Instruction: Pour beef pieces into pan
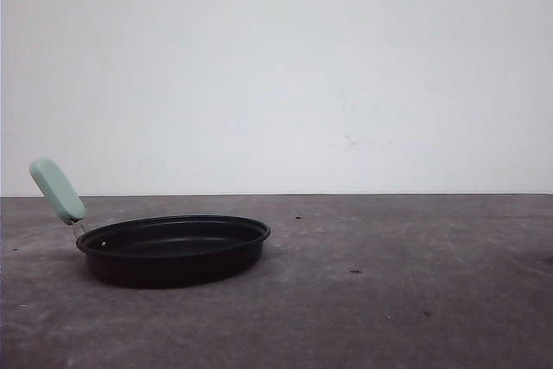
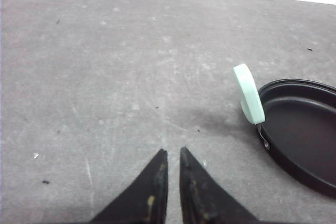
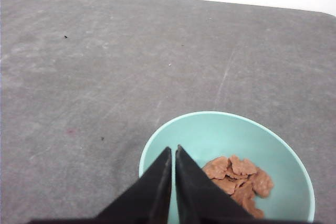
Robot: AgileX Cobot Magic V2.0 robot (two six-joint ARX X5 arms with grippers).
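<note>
Beef pieces (image 3: 237, 178) piled in the teal bowl (image 3: 210, 129) right under the pinched-together, empty right gripper (image 3: 174, 153), so nearer that arm; pan (image 2: 304, 129) off beside the equally closed, empty left gripper (image 2: 173, 156).

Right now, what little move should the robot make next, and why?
Probably open the right gripper and lower it onto the bowl's rim. Its fingers sit shut just above the bowl, the beef pieces are inside, and the pan looks empty.
</note>
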